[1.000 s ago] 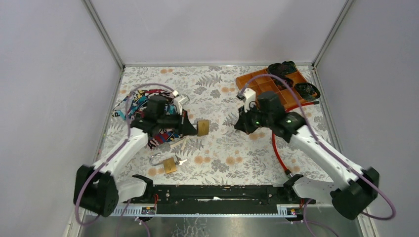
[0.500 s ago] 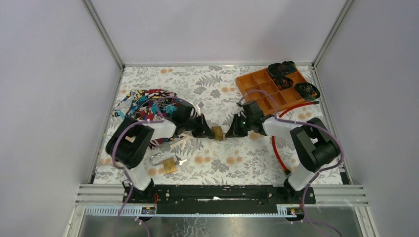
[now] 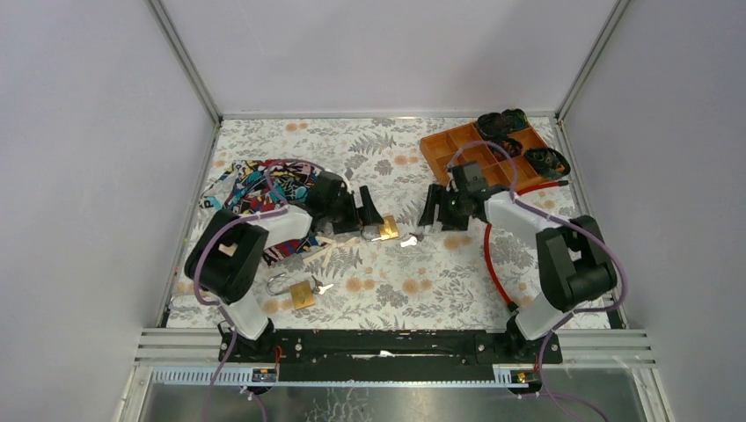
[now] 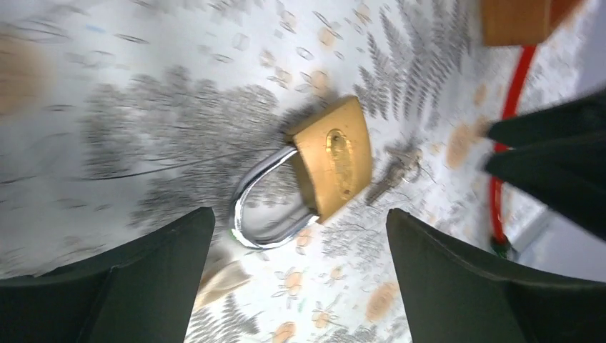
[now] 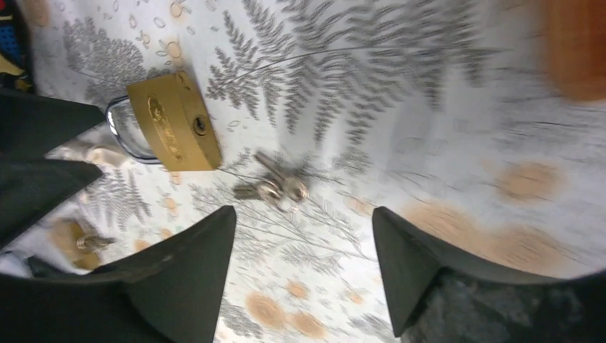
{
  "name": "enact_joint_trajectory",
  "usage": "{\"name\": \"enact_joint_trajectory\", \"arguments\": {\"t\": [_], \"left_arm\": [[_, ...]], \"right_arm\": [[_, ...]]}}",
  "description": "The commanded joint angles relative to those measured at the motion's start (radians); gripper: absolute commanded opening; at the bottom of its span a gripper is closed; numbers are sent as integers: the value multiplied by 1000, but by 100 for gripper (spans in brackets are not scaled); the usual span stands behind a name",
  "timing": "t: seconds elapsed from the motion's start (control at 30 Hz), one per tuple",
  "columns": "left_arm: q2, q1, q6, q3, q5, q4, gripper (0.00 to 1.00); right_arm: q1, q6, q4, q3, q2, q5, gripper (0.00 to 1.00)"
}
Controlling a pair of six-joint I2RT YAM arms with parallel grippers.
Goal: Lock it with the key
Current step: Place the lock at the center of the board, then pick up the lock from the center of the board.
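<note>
A brass padlock (image 3: 385,230) lies flat on the floral table cover, its steel shackle (image 4: 259,207) pointing toward my left gripper. A small bunch of keys (image 3: 409,240) lies loose just right of it, out of the keyhole (image 5: 201,126). My left gripper (image 3: 362,218) stands open just left of the padlock (image 4: 334,157), touching nothing. My right gripper (image 3: 432,215) is open too, a little right of the keys (image 5: 276,188), with only the table cover between its fingers (image 5: 193,279). The padlock (image 5: 174,130) and keys (image 4: 390,179) show in both wrist views.
A second brass padlock (image 3: 303,294) with an open shackle and its key (image 3: 325,287) lies near the front left. A colourful cloth (image 3: 264,186) sits behind the left arm. An orange compartment tray (image 3: 475,151) stands back right, with a red cable (image 3: 490,264) beside the right arm.
Both grippers held the padlock and key together between them; now both have opened and drawn back. Padlock and keys lie apart on the table.
</note>
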Motion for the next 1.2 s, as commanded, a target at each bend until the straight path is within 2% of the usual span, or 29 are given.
{"name": "enact_joint_trajectory", "arguments": {"t": [0.0, 0.1, 0.17, 0.27, 0.47, 0.63, 0.77, 0.87, 1.0, 1.03, 1.17], "left_arm": [[-107, 25, 164, 64, -253, -204, 98], [-176, 23, 291, 108, -318, -317, 98], [-229, 21, 356, 108, -324, -354, 98], [-319, 16, 386, 75, -306, -365, 98], [-476, 8, 374, -18, -228, -359, 98], [-553, 7, 364, -69, -213, -354, 97], [-571, 7, 356, -74, -206, -350, 95], [-575, 7, 356, -65, -206, -348, 94], [-578, 7, 346, -54, -198, -343, 94], [-576, 7, 340, -50, -194, -341, 94], [-565, 6, 316, -35, -150, -328, 88]], "right_arm": [[-52, -146, -298, 122, -202, 365, 84], [-121, -179, -375, 101, -297, 595, 94], [-183, -196, -386, 69, -316, 597, 95], [-242, -202, -391, 44, -278, 529, 91], [-247, -207, -396, 63, -125, 467, 80], [-254, -196, -348, 12, -49, 430, 70], [-267, -173, -302, -27, 9, 321, 51], [-279, -148, -277, -54, 24, 320, 36], [-305, -135, -258, -77, -13, 312, 3], [-309, -131, -260, -78, -33, 314, 0], [-314, -100, -273, -89, -163, 326, 0]]}}
